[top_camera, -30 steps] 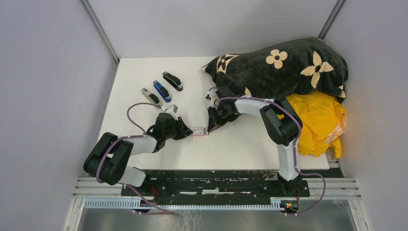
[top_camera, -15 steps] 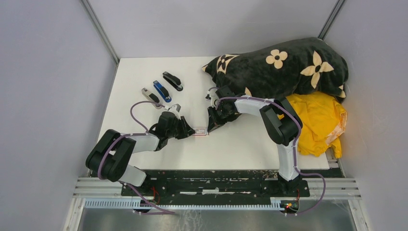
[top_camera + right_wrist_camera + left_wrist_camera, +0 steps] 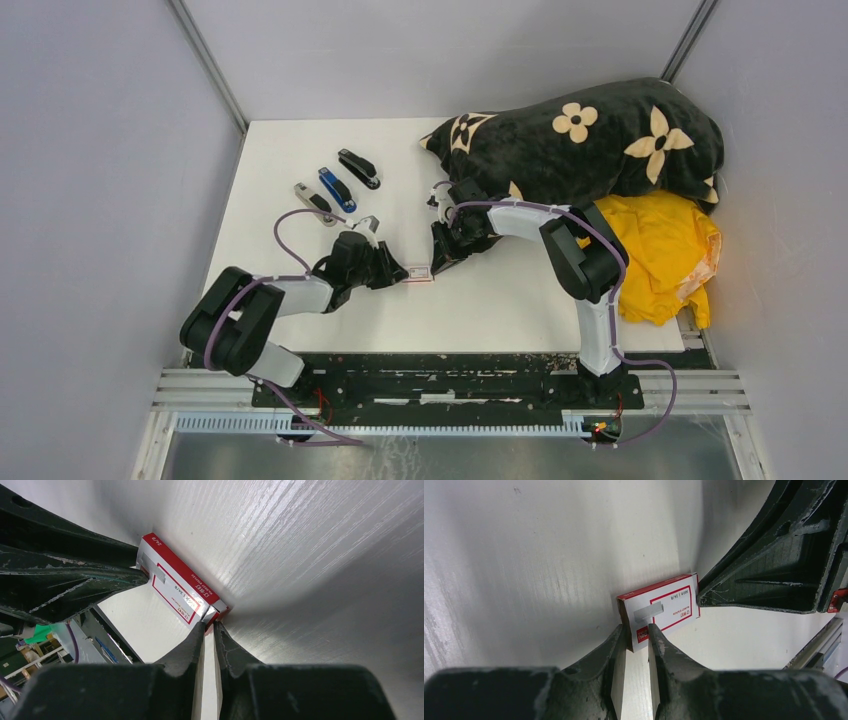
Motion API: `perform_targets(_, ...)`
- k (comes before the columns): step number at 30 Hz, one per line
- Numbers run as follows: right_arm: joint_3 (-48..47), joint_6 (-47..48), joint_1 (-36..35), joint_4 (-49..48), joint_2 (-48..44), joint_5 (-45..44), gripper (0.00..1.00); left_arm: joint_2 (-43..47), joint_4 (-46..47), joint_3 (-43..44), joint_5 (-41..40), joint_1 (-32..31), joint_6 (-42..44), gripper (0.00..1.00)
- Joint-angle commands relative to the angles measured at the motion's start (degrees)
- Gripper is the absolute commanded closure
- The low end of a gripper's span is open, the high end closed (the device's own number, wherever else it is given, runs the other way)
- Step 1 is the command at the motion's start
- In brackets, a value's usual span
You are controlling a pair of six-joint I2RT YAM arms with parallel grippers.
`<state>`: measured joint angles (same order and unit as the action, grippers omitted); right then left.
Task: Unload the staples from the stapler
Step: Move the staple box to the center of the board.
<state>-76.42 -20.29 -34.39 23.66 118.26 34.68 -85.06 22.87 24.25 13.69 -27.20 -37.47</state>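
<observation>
top view: the left gripper point(image 3: 402, 272) and right gripper point(image 3: 434, 267) meet at a small white-and-red box point(image 3: 417, 272) near the middle of the table point(image 3: 500, 300). the box's long axis runs left to right, with one end toward each gripper. the grey stapler point(image 3: 313, 200), blue stapler point(image 3: 337, 189) and black stapler point(image 3: 358, 168) lie side by side, well apart from the box at the far left. their long axes are parallel and slant from far-left to near-right; which end is the nose i cannot tell. no staples show in any view, so they are probably inside something.

left wrist: the fingers point(image 3: 616, 650) stand narrowly apart, clamped on one short end of the box, which lies flat with its printed face up.

right wrist: the fingers point(image 3: 192, 645) are all but together and seem to nip the flap at the opposite end.

the step looks like pushing the box shut. the left should hold firm without crushing the card. the right should hold still at its end and stay low, so the box does not twist free.
</observation>
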Motion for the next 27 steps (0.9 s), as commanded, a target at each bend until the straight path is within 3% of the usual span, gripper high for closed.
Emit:
perform_targets(1, -2.4, 1.2, -0.2, 0.4, 0.9, -0.1, 0.82, -1.1, -2.1, 0.1, -0.8, -0.8, 1.5, 0.68)
perform_targets(7, -1.2, 3.5, 1.7, 1.9, -3.4, -0.1, 0.65, 4.3, -3.4, -1.4, -4.0, -0.6, 1.1, 0.63)
perform_targets(10, -0.8, 4.1, 1.8, 2.1, -4.6, 0.0, 0.65, 7.9, -4.9, -1.9, -5.6, -0.5, 1.0, 0.59)
perform_targets(13, -0.6, 4.5, 1.9, 2.4, -5.0, -0.5, 0.72, 11.5, -7.4, -2.4, -7.9, -0.5, 1.2, 0.58)
perform_targets(15, -0.5, 4.8, 1.9, 2.7, -4.7, -1.3, 0.81, 13.1, -9.3, -2.6, -10.1, -0.6, 1.5, 0.62)
perform_targets(18, -0.7, 5.0, 1.9, 3.4, -3.8, -2.6, 0.87, 13.2, -11.7, -2.3, -12.3, -0.5, 2.3, 0.83)
perform_targets(20, -0.9, 5.3, 1.9, 3.8, -3.1, -3.2, 0.89, 11.8, -12.6, -1.6, -12.4, -0.5, 2.6, 0.91)
perform_targets(27, -1.3, 4.9, 1.8, 3.9, -1.4, -3.4, 0.90, 5.0, -10.6, 0.5, -8.5, -0.6, 2.7, 0.95)
